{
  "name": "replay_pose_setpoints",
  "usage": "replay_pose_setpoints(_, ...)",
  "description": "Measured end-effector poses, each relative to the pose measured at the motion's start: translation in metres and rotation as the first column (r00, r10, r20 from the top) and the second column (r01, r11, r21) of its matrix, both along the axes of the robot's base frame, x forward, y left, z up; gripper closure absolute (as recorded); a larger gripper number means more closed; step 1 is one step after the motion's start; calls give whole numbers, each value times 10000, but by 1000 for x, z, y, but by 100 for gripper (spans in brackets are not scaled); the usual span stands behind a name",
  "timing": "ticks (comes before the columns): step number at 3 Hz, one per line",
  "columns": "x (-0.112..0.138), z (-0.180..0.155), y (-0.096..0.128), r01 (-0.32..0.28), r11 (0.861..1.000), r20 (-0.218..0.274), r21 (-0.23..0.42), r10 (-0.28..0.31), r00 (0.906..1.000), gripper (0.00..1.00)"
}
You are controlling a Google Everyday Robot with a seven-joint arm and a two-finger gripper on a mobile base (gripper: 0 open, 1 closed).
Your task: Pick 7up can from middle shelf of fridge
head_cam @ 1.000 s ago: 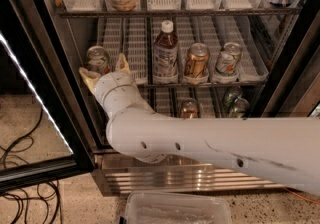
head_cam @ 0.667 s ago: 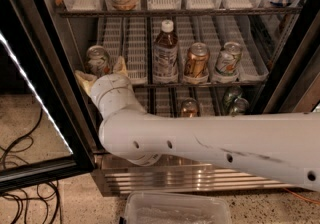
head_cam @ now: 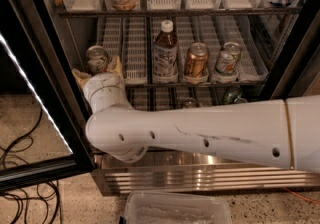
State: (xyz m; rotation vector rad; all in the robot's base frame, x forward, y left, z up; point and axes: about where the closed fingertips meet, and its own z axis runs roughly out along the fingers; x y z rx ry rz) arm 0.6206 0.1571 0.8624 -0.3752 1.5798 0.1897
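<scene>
Tan end effector (head_cam: 96,68) on a white arm (head_cam: 210,128), at the left of the middle shelf (head_cam: 136,48) by the silver-white, green-lettered 7up can (head_cam: 96,57). Shelf trays are white and ribbed; there's a copper-gold can (head_cam: 195,60), a pale can (head_cam: 227,60) with an orange-red patch, and a brown bottle (head_cam: 165,53) with a white cap. The fridge (head_cam: 200,180) has a black frame and ribbed steel base.

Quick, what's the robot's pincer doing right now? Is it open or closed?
Pincer: open, at the left end of the middle shelf, fingers either side of the 7up can.
</scene>
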Motion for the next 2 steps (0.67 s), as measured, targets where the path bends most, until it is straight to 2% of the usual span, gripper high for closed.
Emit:
replay_pose_setpoints(1, 16, 3, -7, 468, 9988, 346, -110, -464, 9983, 22)
replay_pose_setpoints(2, 31, 4, -17, 1084, 9938, 624, -252, -1067, 9923, 23)
